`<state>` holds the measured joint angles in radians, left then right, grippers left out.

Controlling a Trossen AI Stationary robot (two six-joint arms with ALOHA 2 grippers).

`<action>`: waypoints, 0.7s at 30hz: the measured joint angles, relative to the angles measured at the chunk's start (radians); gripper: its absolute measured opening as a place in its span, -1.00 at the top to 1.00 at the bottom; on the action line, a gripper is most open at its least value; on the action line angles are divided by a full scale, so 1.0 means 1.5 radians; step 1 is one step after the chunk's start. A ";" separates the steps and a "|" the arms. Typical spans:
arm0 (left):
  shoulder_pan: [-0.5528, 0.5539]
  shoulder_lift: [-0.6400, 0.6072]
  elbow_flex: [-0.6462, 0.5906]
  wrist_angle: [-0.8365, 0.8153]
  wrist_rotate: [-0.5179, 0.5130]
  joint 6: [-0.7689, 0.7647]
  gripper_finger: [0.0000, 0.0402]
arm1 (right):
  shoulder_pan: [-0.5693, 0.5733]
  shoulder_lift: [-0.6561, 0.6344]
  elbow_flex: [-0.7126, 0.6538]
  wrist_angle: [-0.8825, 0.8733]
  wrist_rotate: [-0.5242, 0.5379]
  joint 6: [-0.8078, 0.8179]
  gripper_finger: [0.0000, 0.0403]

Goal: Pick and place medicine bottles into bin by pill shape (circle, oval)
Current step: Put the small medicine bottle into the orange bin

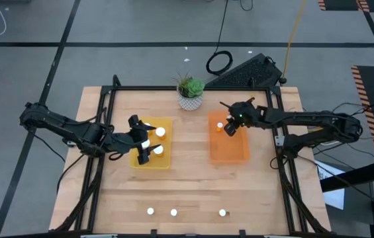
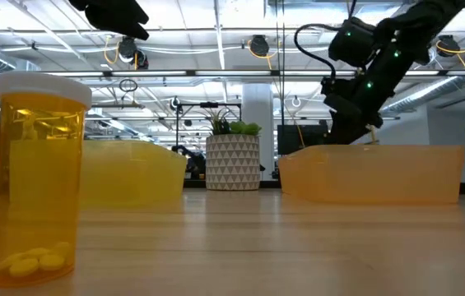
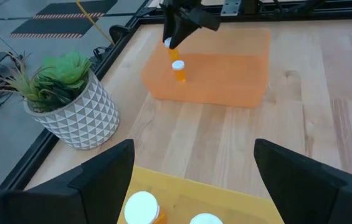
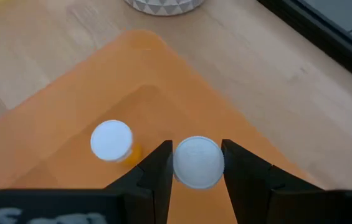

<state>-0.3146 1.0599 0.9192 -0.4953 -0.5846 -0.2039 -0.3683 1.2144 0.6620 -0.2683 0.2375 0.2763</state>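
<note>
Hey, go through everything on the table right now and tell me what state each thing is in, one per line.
Left gripper: open, empty, over the yellow bin.
Right gripper: shut on held bottle, above the orange bin.
Held bottle: capped, upright, not yet released.
Yellow bin: holds four capped bottles.
Orange bin: holds one upright capped bottle.
Three front bottles: upright, capped, not yet sorted.
Potted plant: upright, between the bins' far ends.

Grey floor (image 1: 140, 23) crossed by dark lines surrounds the table; ceiling strip lights (image 2: 216, 33) glow beyond.
</note>
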 joint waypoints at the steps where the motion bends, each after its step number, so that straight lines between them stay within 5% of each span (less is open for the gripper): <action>1: 0.000 0.000 0.000 0.000 0.000 0.000 -0.67 | 0.000 -0.003 -0.015 0.023 0.000 0.004 0.41; 6: 0.000 0.000 0.000 0.003 0.000 0.000 -0.67 | -0.008 -0.009 -0.087 0.122 -0.001 0.013 0.41; 21: 0.000 0.000 0.000 0.030 0.006 0.022 -0.67 | -0.012 -0.010 -0.101 0.124 -0.002 0.020 0.39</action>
<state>-0.3149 1.0599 0.9192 -0.4500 -0.5755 -0.1703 -0.3859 1.1999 0.5098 -0.0822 0.2348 0.3066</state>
